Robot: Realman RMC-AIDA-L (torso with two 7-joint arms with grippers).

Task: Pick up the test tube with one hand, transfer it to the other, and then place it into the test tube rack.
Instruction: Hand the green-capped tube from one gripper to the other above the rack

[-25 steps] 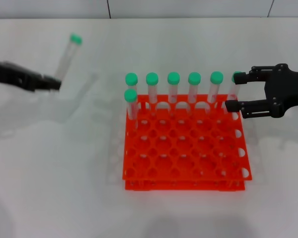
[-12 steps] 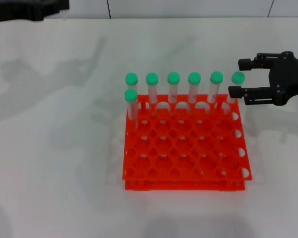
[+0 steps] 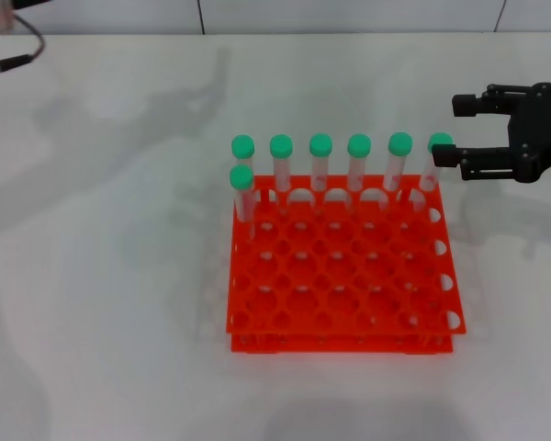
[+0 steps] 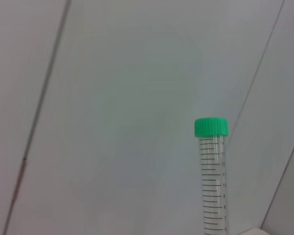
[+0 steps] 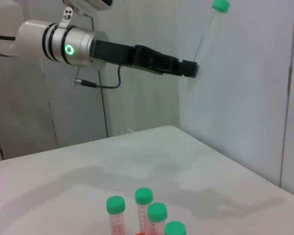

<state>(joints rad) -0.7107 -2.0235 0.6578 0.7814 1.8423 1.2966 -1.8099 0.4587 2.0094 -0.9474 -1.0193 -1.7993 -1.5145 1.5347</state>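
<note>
A white table [image 3: 110, 303] carries the things. On it stands one orange-red test tube rack [image 3: 340, 276] (a grid of round holes), a little right of the middle. Seven green-capped tubes [image 3: 320, 161] stand upright in the rack's far rows.

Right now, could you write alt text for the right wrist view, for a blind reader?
The left pincer, raised high over a white table, holds a green-capped tube by its lower end. Four more green-capped tubes stand in the foreground.
</note>
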